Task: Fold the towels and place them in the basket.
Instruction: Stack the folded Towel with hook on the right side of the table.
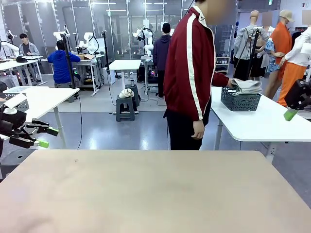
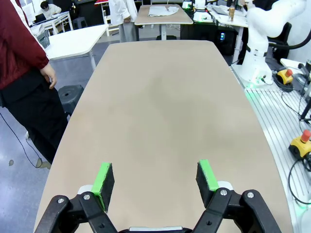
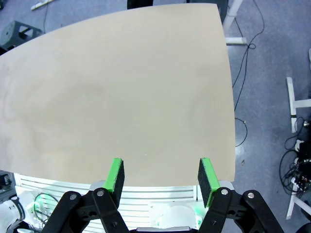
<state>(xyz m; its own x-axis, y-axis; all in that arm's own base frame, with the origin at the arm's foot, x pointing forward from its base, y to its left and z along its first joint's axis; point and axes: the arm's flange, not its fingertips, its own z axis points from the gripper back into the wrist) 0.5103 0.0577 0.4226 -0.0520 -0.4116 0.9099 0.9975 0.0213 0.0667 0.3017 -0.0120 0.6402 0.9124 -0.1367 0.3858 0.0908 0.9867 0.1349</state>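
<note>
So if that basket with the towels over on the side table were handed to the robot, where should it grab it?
Probably by the top rim of a long side, coming down from above. The basket stands upright on the white side table, its lattice walls are thin enough to pinch, but a grey towel lies across the top, covering much of the rim toward the right. The person's hand is at its left end, so neither side looks clear right now.
</note>
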